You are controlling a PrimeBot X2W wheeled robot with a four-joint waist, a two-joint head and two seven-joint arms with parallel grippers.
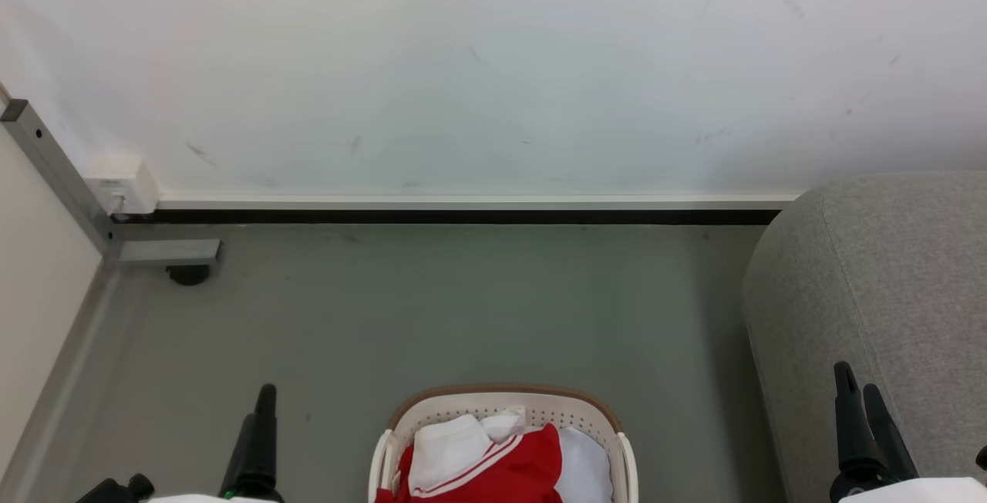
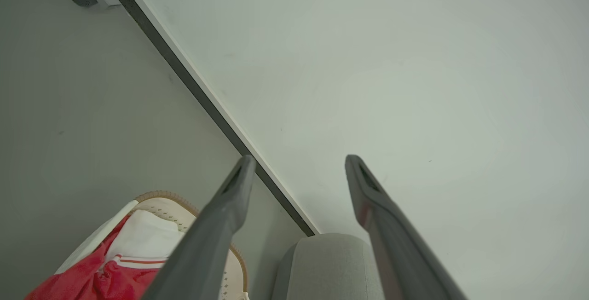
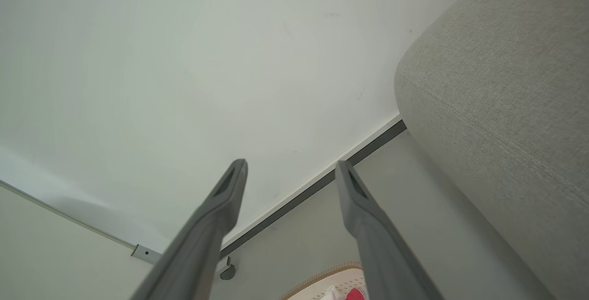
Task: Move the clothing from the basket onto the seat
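The bright-red fabric clothing with white striped trim and white parts (image 1: pixel 493 464) lies heaped in the small cream-white perforated plastic basket with a brown rim band (image 1: pixel 505 397). The basket stands on the grey floor (image 1: pixel 463 310) at the bottom middle of the head view, and none of the clothing is on the large light-grey woven upholstered seat (image 1: pixel 887 279) yet. The seat rises to the robot's right of the basket, near it but with a strip of floor between them. The left jaws are spread wide and hold nothing, hanging over bare floor to the basket's left. The right jaws are spread just as wide and equally empty, in front of the seat's rounded flank. So, by my reading, the task is at its first step, the reach for a garment, with nothing grasped. The next move calls for one arm to come inward and down over the basket's open top and sink its jaws into the folds (the red fabric on top looks the easiest hold). It should pinch enough cloth to keep hold, then lift clear of the rim before swinging toward the seat. Loose fabric may trail or snag on the rim.
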